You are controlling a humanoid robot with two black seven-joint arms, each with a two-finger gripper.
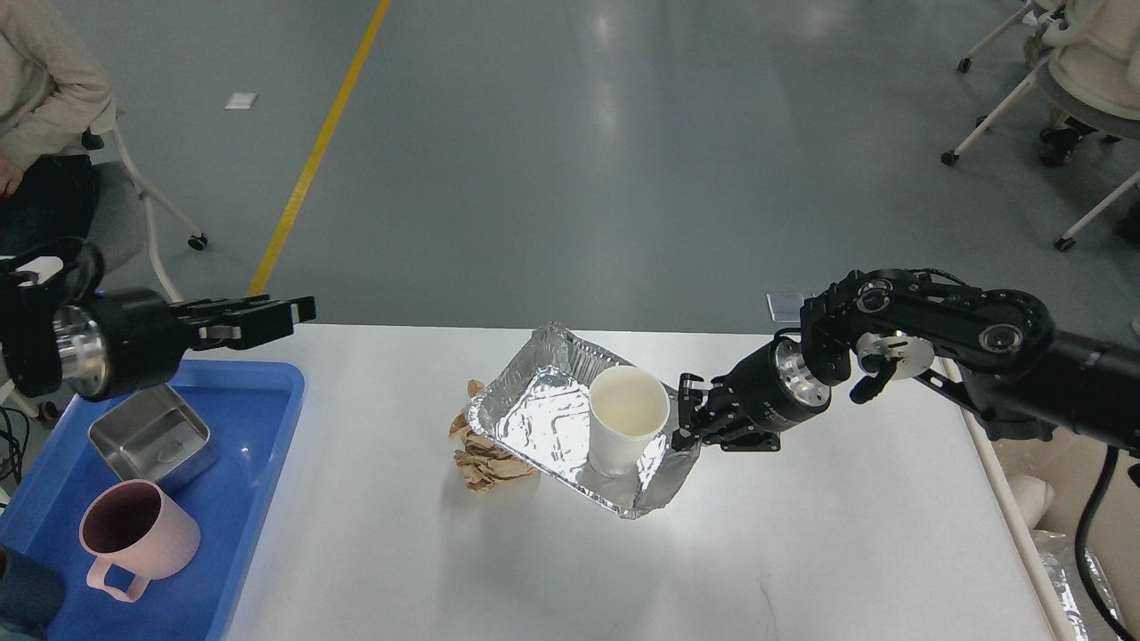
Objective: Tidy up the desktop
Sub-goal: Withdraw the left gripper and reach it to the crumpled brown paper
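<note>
The white desktop [802, 534] fills the lower part of the head view. A crumpled foil tray [539, 418] is held up above its middle. A white paper cup [626, 427] stands upright in the tray's right half. A wad of brown paper [485, 465] lies on the desktop, partly under the tray's left side. My right gripper [688, 417] is shut on the tray's right rim, just right of the cup. My left gripper [289, 320] is open and empty, above the desktop's far left corner and far from the cup.
A blue tray [258, 427] on the left holds a steel box [153, 438] and a pink mug [134, 534]. A cream bin [1024, 499] stands off the right edge. A seated person [44, 80] is at far left, wheeled chairs [1051, 107] at far right.
</note>
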